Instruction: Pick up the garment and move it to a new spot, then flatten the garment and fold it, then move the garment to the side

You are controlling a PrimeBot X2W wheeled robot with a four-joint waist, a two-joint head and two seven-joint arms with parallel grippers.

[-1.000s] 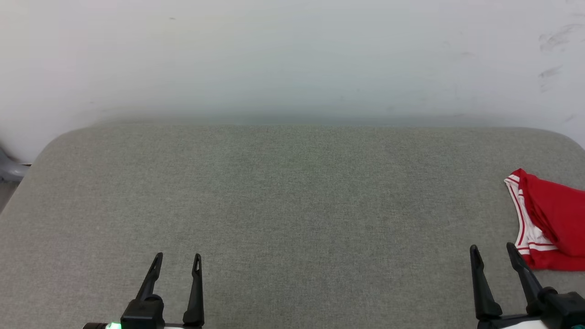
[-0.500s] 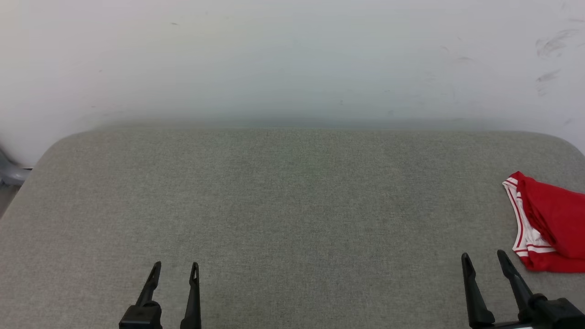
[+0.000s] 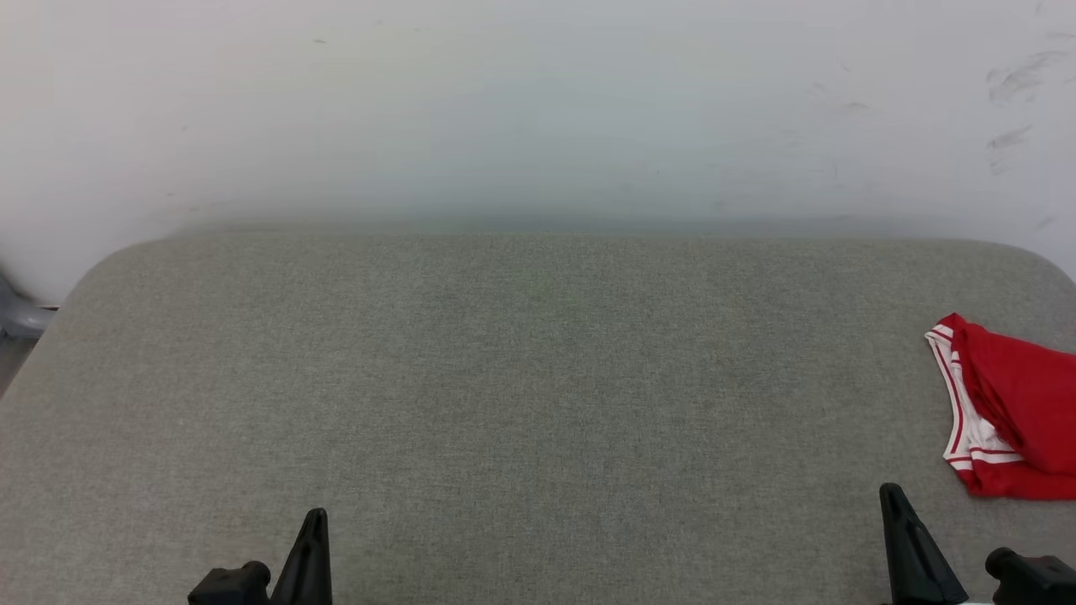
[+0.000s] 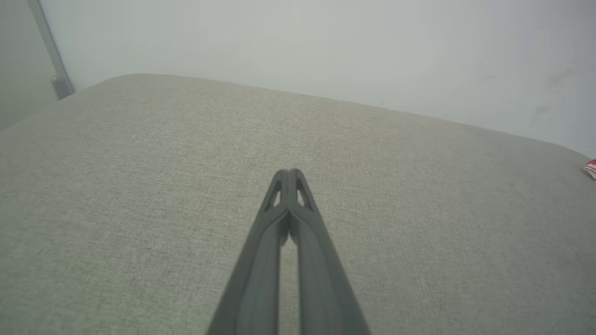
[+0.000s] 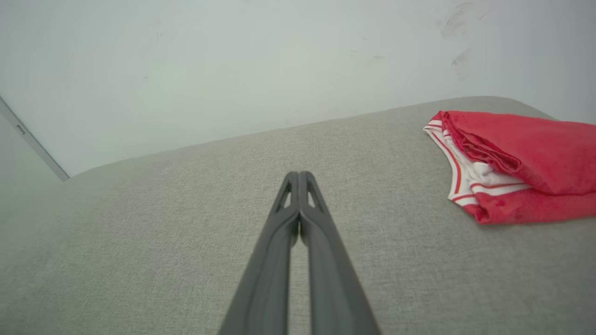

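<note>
Garment is lying folded at right edge of grey table.
We're holding L pincer & R pincer w/ tips pressed together, gripping nothing; R pincer is near garment, not touching.

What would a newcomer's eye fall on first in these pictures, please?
The red garment with white striped trim, folded at the far right of the grey padded surface, stands out first. Then the left gripper and right gripper, jaws shut, near the front edge.
</note>
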